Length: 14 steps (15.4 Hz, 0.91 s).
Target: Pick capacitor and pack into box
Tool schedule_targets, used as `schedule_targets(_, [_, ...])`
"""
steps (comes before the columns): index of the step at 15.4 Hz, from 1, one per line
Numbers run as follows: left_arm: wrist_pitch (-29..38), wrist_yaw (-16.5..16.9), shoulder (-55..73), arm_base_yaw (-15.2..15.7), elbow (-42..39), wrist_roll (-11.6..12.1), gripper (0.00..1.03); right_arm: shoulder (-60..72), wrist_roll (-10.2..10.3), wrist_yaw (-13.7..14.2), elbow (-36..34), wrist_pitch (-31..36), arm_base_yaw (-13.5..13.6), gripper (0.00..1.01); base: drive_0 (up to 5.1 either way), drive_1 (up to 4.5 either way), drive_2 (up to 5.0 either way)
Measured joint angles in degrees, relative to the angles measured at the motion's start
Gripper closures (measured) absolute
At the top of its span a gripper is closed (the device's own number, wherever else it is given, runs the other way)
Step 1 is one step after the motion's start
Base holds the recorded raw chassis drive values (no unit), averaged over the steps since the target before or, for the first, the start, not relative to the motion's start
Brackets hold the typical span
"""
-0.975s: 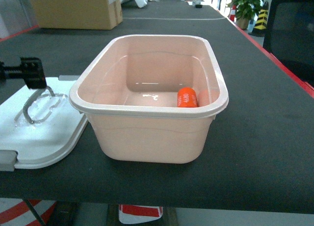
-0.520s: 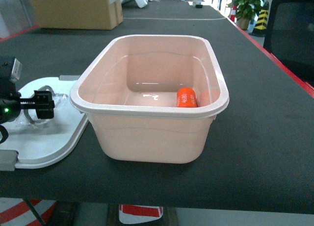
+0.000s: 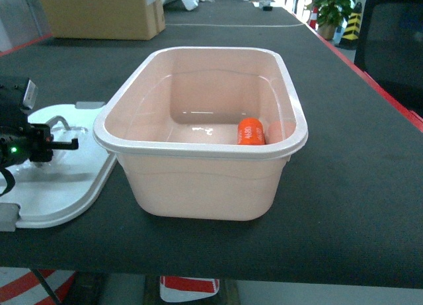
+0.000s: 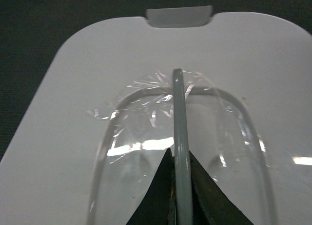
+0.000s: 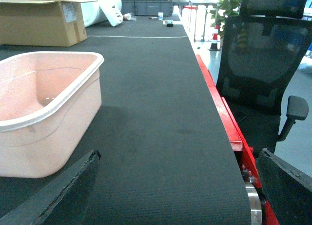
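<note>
The pale pink box (image 3: 198, 146) stands open on the black table, and the orange capacitor (image 3: 251, 131) lies on its floor toward the right side. Its white lid (image 3: 59, 192) rests flat to the left of it. My left gripper (image 3: 66, 144) is over the lid, shut on the lid's grey handle (image 4: 178, 112), which stands edge-on between the jaws. The grey latch (image 4: 179, 16) shows at the lid's far edge. The right gripper (image 5: 178, 156) is open and holds nothing, held back in front of the table.
A brown cardboard carton (image 3: 106, 12) sits at the back left. The table's red right edge (image 5: 219, 108) runs beside a black office chair (image 5: 263, 64). A potted plant (image 3: 330, 7) stands far back right.
My left gripper came down from above the lid, dropped to the handle and closed on it. The box and capacitor have not moved.
</note>
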Motion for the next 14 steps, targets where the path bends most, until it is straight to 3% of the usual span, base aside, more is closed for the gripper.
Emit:
schedule_targets(3, [-0.07,-0.5,-0.28,0.02,-0.07,-0.13,1.01,0.0,0.0,0.02,0.0,0.0,0.0,0.03,0.0,0.0,0.0])
schedule_targets(4, [-5.84,-2.32,-15.37,0.85,0.66,-3.04,1.01,0.0,0.0,0.0,0.0,0.02,0.0,0.03,0.0,0.0,0.0])
schedule_targets(5, [-6.4,-2.62,-16.63,0.79,1.2,-3.06,1.01,0.0,0.0,0.0,0.0,-0.02,0.0,0.03,0.0,0.0,0.0])
schedule_targets(6, [-10.51,-4.44,-24.33,-1.9,3.43,-4.66,1.01,0.0,0.0,0.0,0.0,-0.02,0.0,0.03,0.0,0.0,0.0])
schedule_targets(7, [-17.03,-5.73,-28.26,-8.48,5.86,-8.72,1.01,0.0,0.0,0.0,0.0,0.0,0.0,0.03,0.0,0.0,0.0])
schedule_targets(8, [-21.62,-9.92,-28.13,-15.87,6.82,-11.06,1.01,0.0,0.02,0.0,0.0,0.0,0.0,0.03,0.0,0.0,0.0])
schedule_targets(9, [-25.31,-14.4,-26.95,-23.19,8.2,-12.59,1.01,0.0,0.02,0.0,0.0,0.02,0.0,0.03,0.0,0.0,0.0])
schedule_targets(11, [-28.61,-21.64,-23.87,-33.7,11.96,-12.79,1.01,0.0,0.0,0.0,0.0,0.0,0.0,0.03,0.0,0.0,0.0])
schedule_targets(14, [-30.95,-23.08,-22.45,-35.54,13.29,-13.05,1.01,0.0,0.0,0.0,0.0,0.0,0.0,0.03,0.0,0.0,0.0])
